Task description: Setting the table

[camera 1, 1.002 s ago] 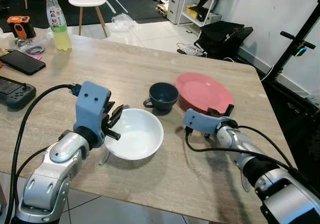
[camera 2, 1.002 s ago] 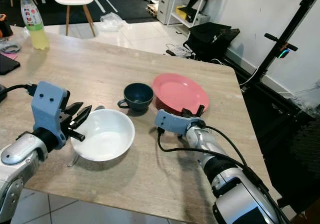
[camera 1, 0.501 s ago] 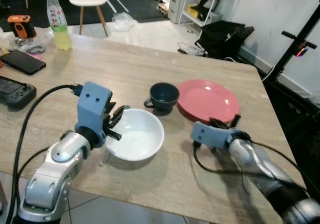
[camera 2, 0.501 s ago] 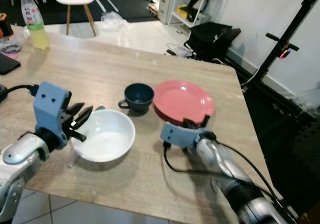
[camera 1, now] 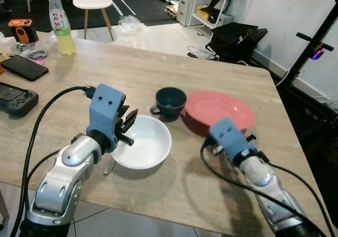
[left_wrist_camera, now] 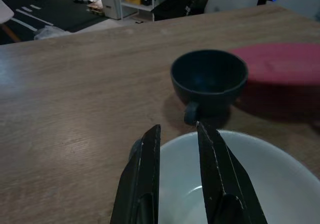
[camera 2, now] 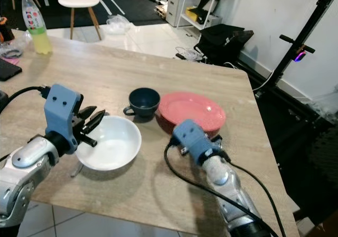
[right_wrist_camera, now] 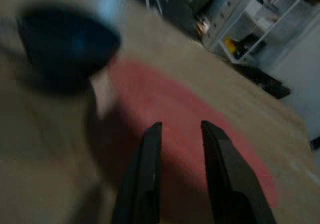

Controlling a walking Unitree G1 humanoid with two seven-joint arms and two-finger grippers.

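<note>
On the wooden table point(camera 1: 222, 189) sit my white bowl point(camera 1: 145, 144), dark cup point(camera 1: 170, 100) and red plate point(camera 1: 219, 109). My left gripper point(left_wrist_camera: 179, 134), fingers slightly parted, is held above the bowl's left side; my right gripper point(right_wrist_camera: 181, 134), also parted and holding nothing, points at the plate. All look rigid, smooth, breakable, so I'd pinch rims.

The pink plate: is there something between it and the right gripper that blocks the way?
Nothing visible does. The right gripper is at the near rim of the pink plate, with its fingers pointing over the plate. The dark blue cup stands beside the plate, toward the white bowl, off that line.
</note>
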